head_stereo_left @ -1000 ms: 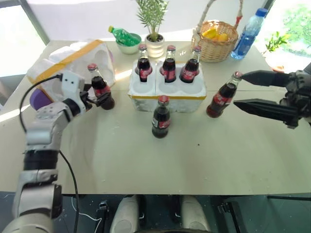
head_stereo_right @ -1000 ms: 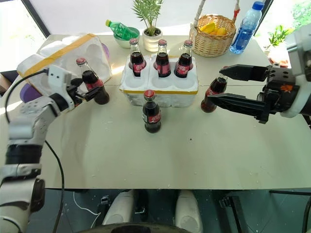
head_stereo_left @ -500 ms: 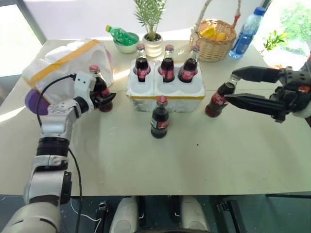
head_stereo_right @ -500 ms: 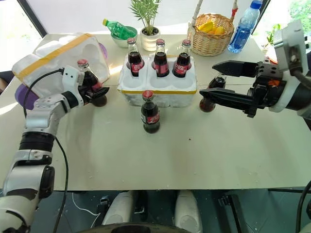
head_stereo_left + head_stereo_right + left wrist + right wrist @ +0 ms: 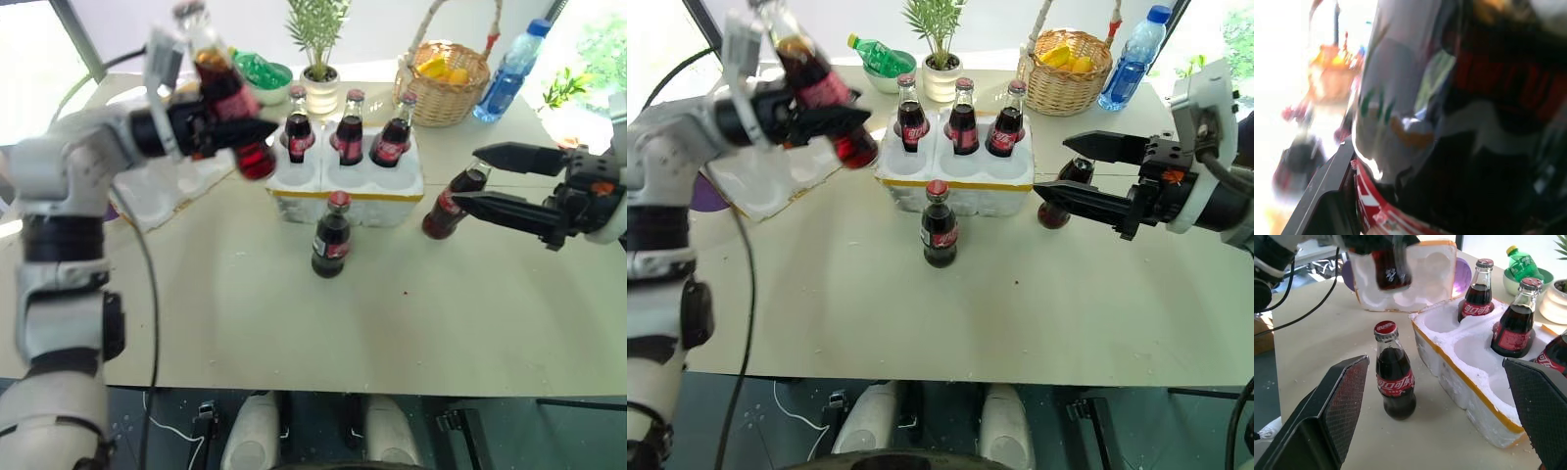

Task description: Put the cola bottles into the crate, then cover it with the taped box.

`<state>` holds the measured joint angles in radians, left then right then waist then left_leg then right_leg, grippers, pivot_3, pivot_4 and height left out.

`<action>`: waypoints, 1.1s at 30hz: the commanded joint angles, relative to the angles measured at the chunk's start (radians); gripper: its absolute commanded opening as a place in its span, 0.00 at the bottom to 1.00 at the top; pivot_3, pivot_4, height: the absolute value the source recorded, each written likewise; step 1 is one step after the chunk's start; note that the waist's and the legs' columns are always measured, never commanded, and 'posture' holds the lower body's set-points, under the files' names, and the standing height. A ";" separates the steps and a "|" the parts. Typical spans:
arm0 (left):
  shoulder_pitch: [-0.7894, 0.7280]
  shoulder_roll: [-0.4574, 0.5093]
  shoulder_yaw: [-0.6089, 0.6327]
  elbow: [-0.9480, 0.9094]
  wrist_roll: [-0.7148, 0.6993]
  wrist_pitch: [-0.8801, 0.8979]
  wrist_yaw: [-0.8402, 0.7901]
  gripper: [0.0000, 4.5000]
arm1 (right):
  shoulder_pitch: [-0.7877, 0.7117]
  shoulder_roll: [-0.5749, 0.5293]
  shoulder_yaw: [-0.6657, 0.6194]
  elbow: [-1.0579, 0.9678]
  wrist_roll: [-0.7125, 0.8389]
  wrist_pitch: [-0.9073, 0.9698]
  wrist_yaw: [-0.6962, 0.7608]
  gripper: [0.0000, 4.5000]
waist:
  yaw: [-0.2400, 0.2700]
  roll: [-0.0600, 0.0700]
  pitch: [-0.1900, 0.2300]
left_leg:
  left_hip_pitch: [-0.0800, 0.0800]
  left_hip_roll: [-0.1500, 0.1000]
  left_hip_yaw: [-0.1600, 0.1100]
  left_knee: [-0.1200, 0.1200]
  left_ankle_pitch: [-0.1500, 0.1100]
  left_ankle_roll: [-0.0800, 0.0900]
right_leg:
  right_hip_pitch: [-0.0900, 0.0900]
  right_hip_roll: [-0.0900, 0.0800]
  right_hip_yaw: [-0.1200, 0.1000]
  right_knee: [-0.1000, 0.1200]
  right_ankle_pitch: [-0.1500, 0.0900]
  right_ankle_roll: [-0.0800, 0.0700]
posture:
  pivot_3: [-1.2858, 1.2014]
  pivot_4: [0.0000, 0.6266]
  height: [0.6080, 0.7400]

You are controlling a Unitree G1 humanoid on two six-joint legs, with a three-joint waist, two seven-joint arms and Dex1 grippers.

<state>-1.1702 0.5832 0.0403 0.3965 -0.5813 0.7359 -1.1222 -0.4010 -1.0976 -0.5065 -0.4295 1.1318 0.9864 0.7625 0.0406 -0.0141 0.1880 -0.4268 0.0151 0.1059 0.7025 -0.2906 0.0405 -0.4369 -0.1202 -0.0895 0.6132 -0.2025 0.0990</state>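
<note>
My left gripper is shut on a cola bottle and holds it tilted in the air, left of the crate. The crate is a low white foam block with a yellow band, and three cola bottles stand in its back row. Another cola bottle stands on the table in front of it. On the right, my right gripper is open, its fingertips either side of the neck of one more cola bottle; whether they touch it I cannot tell. The taped box lies at the left, hollows facing the crate.
Along the table's far edge stand a green bottle in a bowl, a potted plant, a wicker basket of fruit and a blue-capped water bottle. Something purple shows behind the taped box.
My left arm has lifted its cola bottle off the table beside the taped box, up and to the right toward the crate. The right gripper has stayed open by its bottle.
</note>
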 commanded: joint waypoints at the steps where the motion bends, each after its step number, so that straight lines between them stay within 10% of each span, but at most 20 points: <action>1: -0.145 -0.105 -0.045 0.229 0.098 -0.194 -0.035 0.63 | 0.021 0.002 -0.069 -0.041 0.009 -0.016 -0.027 1.00 | -0.001 0.000 0.000 | 0.000 -0.001 0.000 0.000 0.000 0.000 | 0.000 0.000 0.000 0.000 0.000 0.000 | 0.52 0.24 1.00; 11: -0.337 -0.310 -0.073 0.738 0.317 -0.588 -0.035 0.63 | 0.170 0.026 -0.218 -0.166 0.081 0.019 -0.139 1.00 | -0.005 -0.001 0.001 | -0.001 0.000 0.002 -0.001 -0.001 0.001 | -0.004 0.001 0.001 -0.001 0.000 0.000 | 0.52 0.24 1.00; 21: -0.272 -0.167 -0.075 0.737 0.402 -0.639 -0.150 0.63 | 0.259 0.040 -0.272 -0.186 0.123 -0.003 -0.195 1.00 | -0.002 -0.002 0.002 | -0.002 0.002 0.001 -0.001 -0.004 0.007 | -0.005 0.001 0.001 0.000 0.000 0.000 | 0.52 0.24 1.00; 33: -0.223 -0.286 -0.037 0.848 0.466 -0.711 0.072 0.63 | 0.239 0.026 -0.216 -0.167 0.135 -0.028 -0.199 1.00 | -0.003 -0.002 0.002 | -0.009 0.001 -0.001 0.014 -0.009 0.015 | -0.003 0.000 0.000 0.001 0.003 0.004 | 0.52 0.24 1.00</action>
<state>-1.3661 0.2995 -0.0323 1.2678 -0.1074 0.0581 -1.0732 -0.1482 -1.0610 -0.7148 -0.5877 1.2500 0.9821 0.5594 0.0375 -0.0162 0.1899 -0.4358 0.0165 0.1047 0.7165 -0.2992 0.0553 -0.4406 -0.1205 -0.0893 0.6143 -0.1998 0.1033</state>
